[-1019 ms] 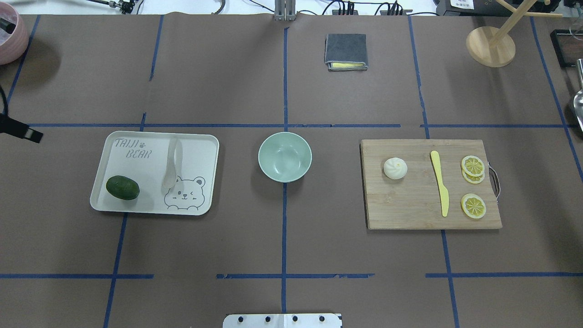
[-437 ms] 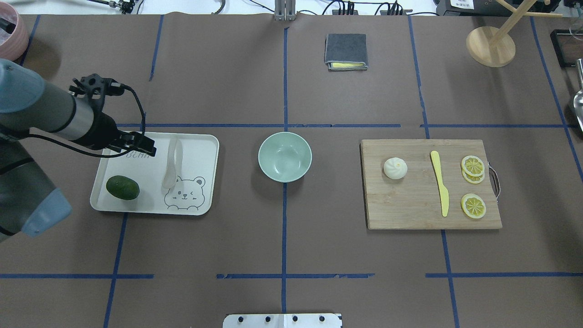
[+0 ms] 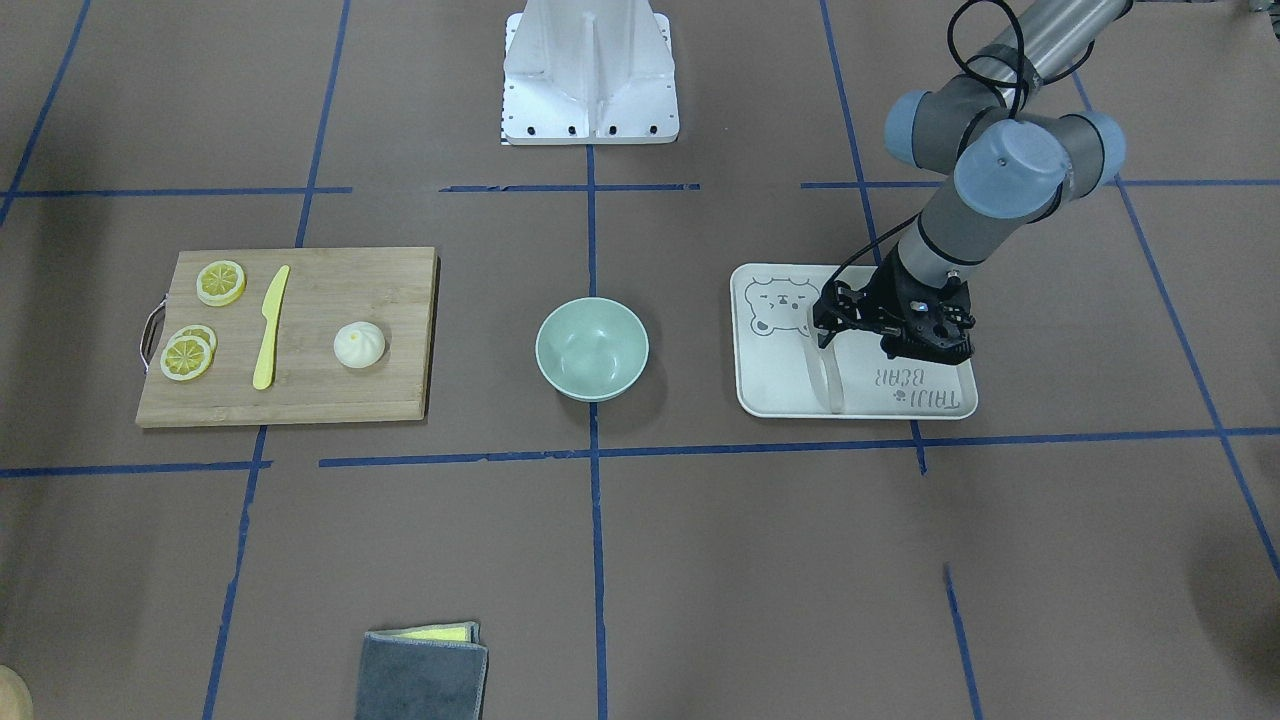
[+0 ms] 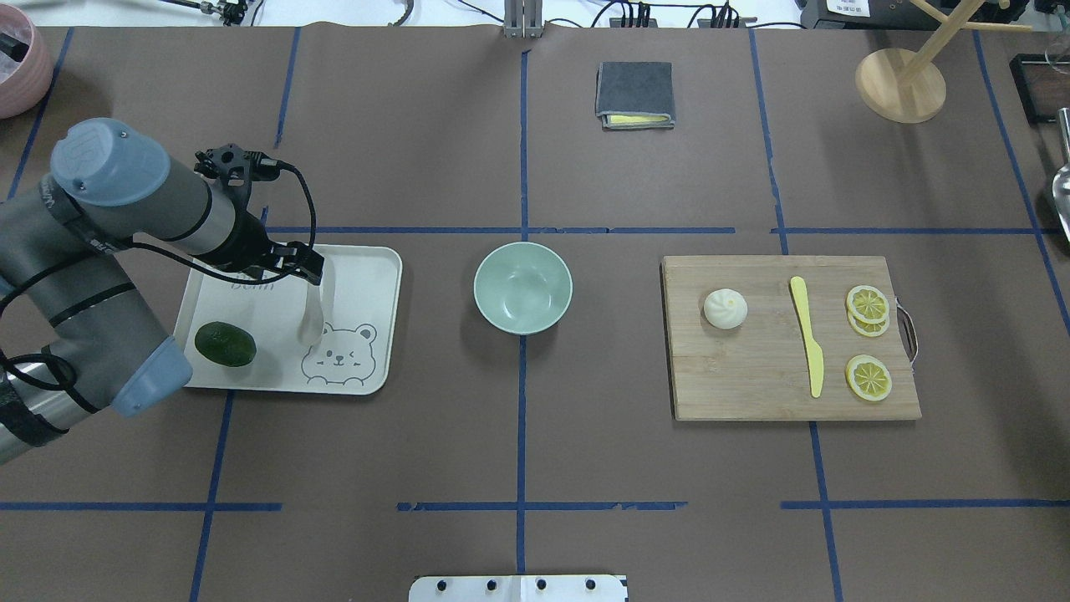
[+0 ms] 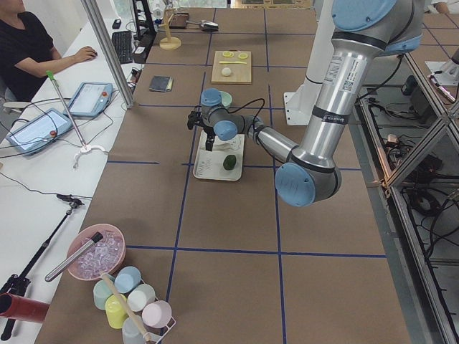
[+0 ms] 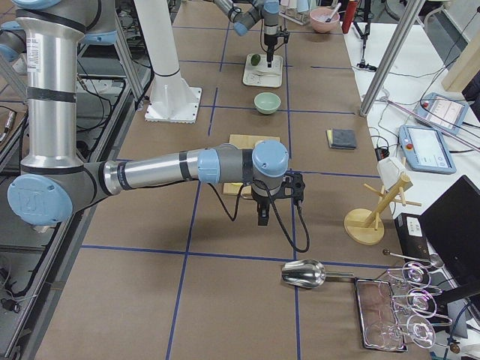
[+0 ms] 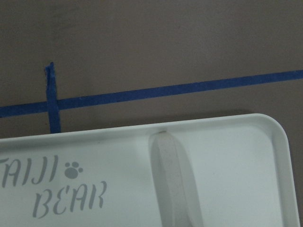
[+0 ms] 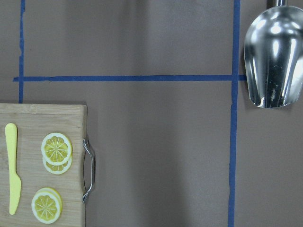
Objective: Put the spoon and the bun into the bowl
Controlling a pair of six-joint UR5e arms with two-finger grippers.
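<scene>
The pale translucent spoon [image 4: 311, 322] lies on the white bear tray [image 4: 359, 284], handle toward the far edge; it also shows in the front view [image 3: 829, 378] and the left wrist view [image 7: 173, 179]. My left gripper [image 4: 303, 266] hovers over the spoon's handle end, jaws apparently open, holding nothing. The mint green bowl [image 4: 523, 288] stands empty at the table's middle. The white bun [image 4: 726, 308] sits on the wooden cutting board [image 4: 752, 376]. My right gripper [image 6: 262, 214] hangs over the table beyond the board's handle end; I cannot tell if it is open.
A green avocado [image 4: 225, 344] lies on the tray. A yellow knife [image 4: 807, 334] and lemon slices [image 4: 868, 303] lie on the board. A folded grey cloth [image 4: 635, 94], a wooden stand [image 4: 900, 84] and a metal scoop [image 8: 273, 61] lie farther out.
My left arm has come in from the left and moved right across the tray to the spoon's handle. Nothing else has moved.
</scene>
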